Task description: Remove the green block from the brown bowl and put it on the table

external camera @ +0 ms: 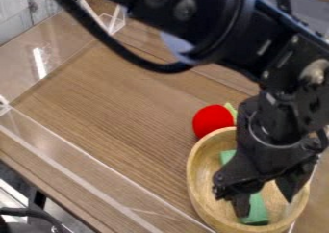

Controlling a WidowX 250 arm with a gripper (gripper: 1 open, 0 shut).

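Note:
The brown bowl [206, 179] sits at the lower right of the table [115, 102], partly cut off by the frame's bottom edge. Inside it lies the green block [257, 210], a mint-green bar partly covered by the arm. My gripper [265, 193] points straight down into the bowl with its dark fingers [241, 200] spread to either side of the block. The jaws stand open, and I cannot tell whether the fingers touch the block.
A red round fruit [211, 119] rests on the table just behind the bowl's far rim. Low clear acrylic walls [52, 131] edge the tabletop on the left and near sides. The black arm [193, 25] stretches across the upper right.

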